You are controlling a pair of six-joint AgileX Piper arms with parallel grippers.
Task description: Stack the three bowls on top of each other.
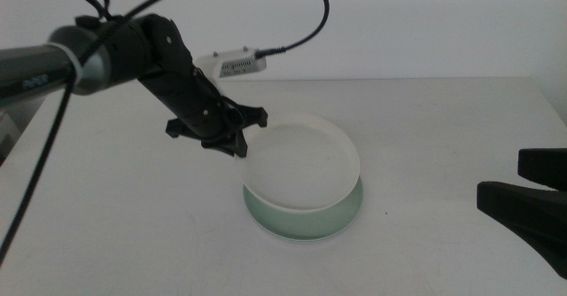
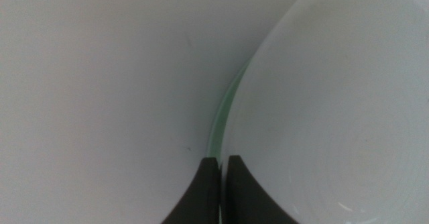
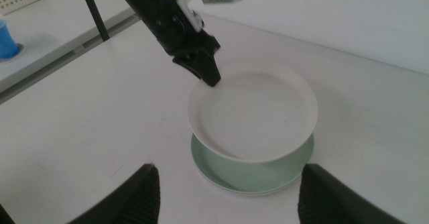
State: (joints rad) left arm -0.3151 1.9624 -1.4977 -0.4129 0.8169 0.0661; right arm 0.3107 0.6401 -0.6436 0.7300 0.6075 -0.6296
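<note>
Middle view, left hand [image 1: 237,143] pinching white bowl [image 1: 306,167] rim, over green bowl [image 1: 306,227]

White table [image 1: 425,119]; mint green bowl [image 1: 341,221] lying directly on it.

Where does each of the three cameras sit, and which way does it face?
Middle view: above the table, looking forward and down; left gripper on the white bowl, right gripper waiting.
Left wrist view: close on the white bowl's rim, own jaws shut on it.
Right wrist view: looks across at both bowls, own jaws apart.
Shared: white bowl over mint green bowl.
</note>
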